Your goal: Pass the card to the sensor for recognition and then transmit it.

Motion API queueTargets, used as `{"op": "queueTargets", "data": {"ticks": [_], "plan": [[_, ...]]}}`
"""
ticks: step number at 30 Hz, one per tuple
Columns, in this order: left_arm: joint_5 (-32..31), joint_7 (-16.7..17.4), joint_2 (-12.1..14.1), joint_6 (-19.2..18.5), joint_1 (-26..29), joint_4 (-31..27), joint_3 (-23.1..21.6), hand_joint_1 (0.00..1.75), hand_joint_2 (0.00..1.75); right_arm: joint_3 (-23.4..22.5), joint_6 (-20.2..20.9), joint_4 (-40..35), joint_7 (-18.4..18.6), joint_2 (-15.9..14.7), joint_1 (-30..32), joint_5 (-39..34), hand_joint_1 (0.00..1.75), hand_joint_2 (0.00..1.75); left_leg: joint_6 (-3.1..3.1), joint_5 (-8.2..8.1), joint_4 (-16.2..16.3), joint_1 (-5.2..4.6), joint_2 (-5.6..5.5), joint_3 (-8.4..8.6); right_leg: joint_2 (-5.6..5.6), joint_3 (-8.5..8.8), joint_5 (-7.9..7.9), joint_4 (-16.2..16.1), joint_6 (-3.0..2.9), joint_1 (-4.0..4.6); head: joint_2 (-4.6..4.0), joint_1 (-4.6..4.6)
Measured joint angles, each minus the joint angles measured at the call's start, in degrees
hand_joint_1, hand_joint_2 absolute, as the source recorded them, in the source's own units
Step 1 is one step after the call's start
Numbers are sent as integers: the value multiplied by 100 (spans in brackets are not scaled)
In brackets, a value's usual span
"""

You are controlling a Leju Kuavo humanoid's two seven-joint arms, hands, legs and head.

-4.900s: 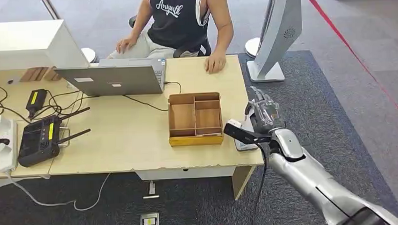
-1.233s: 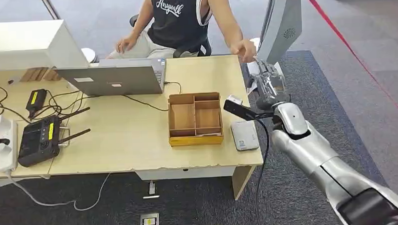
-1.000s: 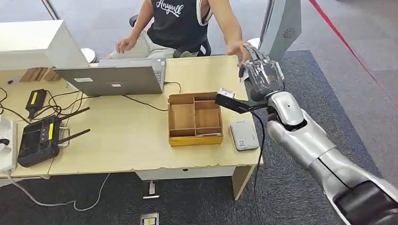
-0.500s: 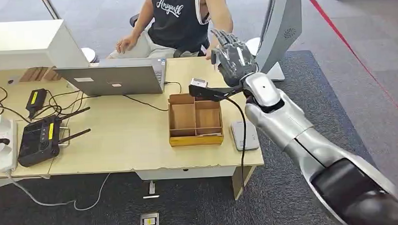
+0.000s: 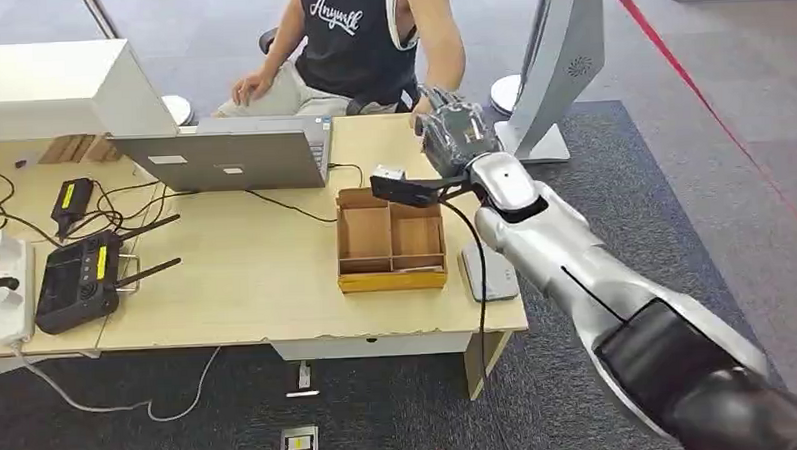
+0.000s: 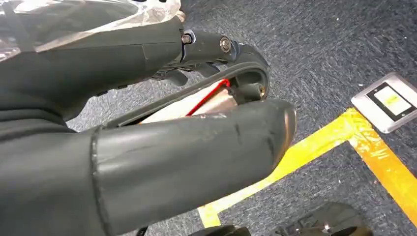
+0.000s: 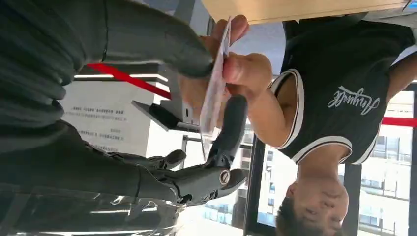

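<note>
So our right hand point(image 5: 454, 135) is stretched out over the far edge of the bench point(image 5: 257, 290), right up by the person point(image 5: 363, 41) sitting on the other side. From the right wrist view we've got the card point(image 7: 215, 91) pinched edge-on between our thumb point(image 7: 162, 44) and a dark finger, and the person's hand point(image 7: 231, 64) has hold of the same card at the same time, their fingers wrapped on it just next to ours. So the card is up in the air between the two hands, with both of us holding it, well above the bench top.

The sensor point(image 5: 491, 272), a little white pad, sits flat on the bench near its right front corner, partly tucked under our arm in the head view. Just beside it to the left is the wooden tray point(image 5: 390, 240) with its compartments. Further left there's a laptop point(image 5: 232, 156) and a black box with antennas point(image 5: 76, 281), plus some cables.

Our left hand point(image 6: 147, 147) hangs down over the carpet; the fingers look loosely curled in with nothing visible in them, but honestly we can't tell for sure from that angle.
</note>
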Motion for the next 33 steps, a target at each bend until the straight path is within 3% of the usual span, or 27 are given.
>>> {"op": "queueTargets", "data": {"ticks": [1,16,21,25,33], "plan": [[-2,0,0,0,0,0,0,0,0,17,-31,42,2,13,-3,-2,0,0,0,0,0,0,0,0,0,0,0,0,0,0,0,2],[-22,2,7,22,3,0,0,0,0,109,-475,343,-81,77,-59,-365,0,0,0,0,1,0,1,0,0,-1,0,0,0,0,0,2],[66,2,4,55,11,0,2,0,0,-35,-553,214,-400,57,-11,-1233,0,0,0,0,0,0,1,1,0,-1,0,0,0,0,0,0],[164,-22,4,57,20,0,13,0,0,-186,-289,-200,-505,7,158,-2008,0,0,0,0,0,0,2,1,0,-1,0,0,0,0,0,0],[310,-70,-15,162,60,2,70,0,0,-304,74,-1635,-286,-461,870,-2343,0,0,0,-1,1,-1,2,2,2,-1,0,-4,0,-1,0,2]]}}
